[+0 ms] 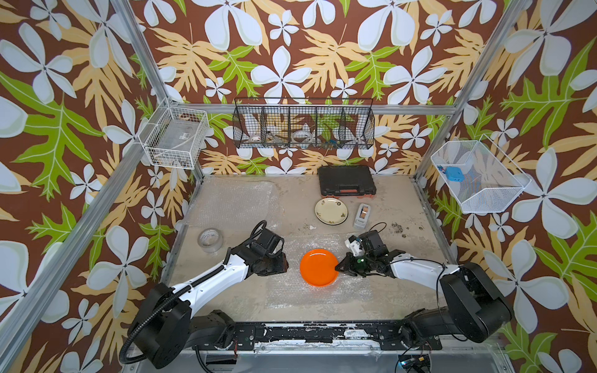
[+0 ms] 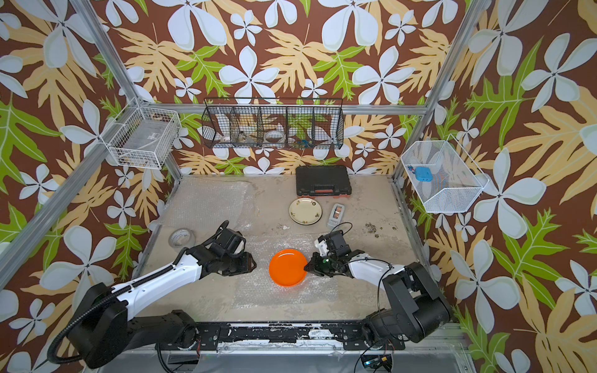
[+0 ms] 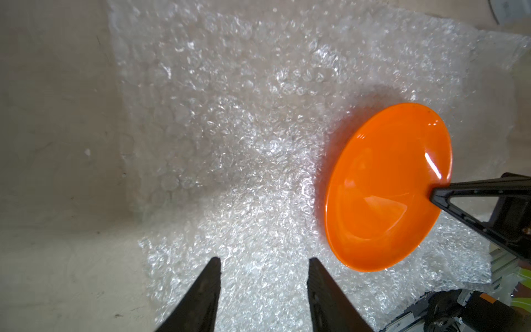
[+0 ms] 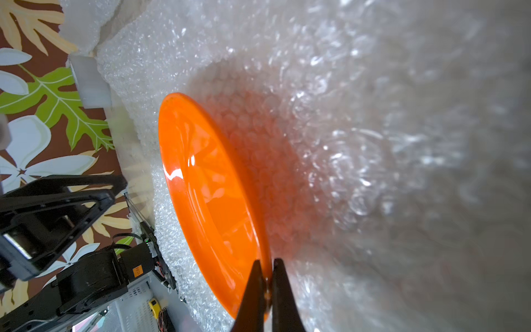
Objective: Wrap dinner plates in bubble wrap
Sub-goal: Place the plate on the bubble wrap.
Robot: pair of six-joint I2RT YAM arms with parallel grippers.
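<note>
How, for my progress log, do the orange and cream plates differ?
The orange plate is plain glossy, the cream plate flower-marked. The orange plate sits over bubble wrap, the cream plate on bare table. The right gripper grips the orange plate's rim; the cream plate is untouched. Both round, similar size.

Two plates — one orange plate (image 1: 319, 267), one cream plate (image 1: 331, 211) — two patches of bubble wrap (image 1: 232, 200) (image 1: 284, 290), three wire baskets (image 1: 151, 142) (image 1: 368, 129) (image 1: 484, 200).

Tape roll (image 1: 210, 240) sat at 9 o'clock, blk case (image 1: 346, 181) at 12, tape dispenser (image 1: 362, 214) approx 1, blk wire rack (image 1: 303, 126) on rear wall.
</note>
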